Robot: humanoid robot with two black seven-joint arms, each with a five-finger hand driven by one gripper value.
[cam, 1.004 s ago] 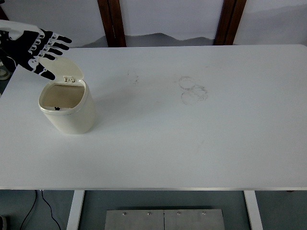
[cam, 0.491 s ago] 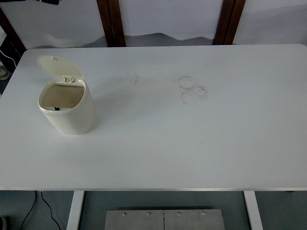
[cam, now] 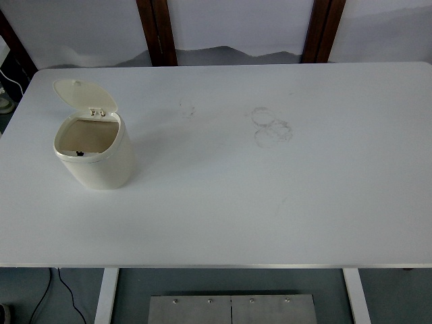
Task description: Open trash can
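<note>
A small cream trash can (cam: 98, 162) stands on the left part of the white table (cam: 270, 202). Its round lid (cam: 82, 94) is swung up and back on the hinge, so the mouth is uncovered and the brownish inside shows. Neither of my hands appears anywhere in the top view.
Faint ring-shaped smudges (cam: 272, 127) mark the tabletop near its middle. Two dark wooden posts (cam: 156, 30) rise behind the far edge. A cable (cam: 64, 293) hangs below the table's front left corner, beside a white table leg (cam: 106, 295).
A second ago my left hand hovered with spread fingers over the raised lid at the top left. It has since pulled away out of the picture. The can stays open and unmoved.
</note>
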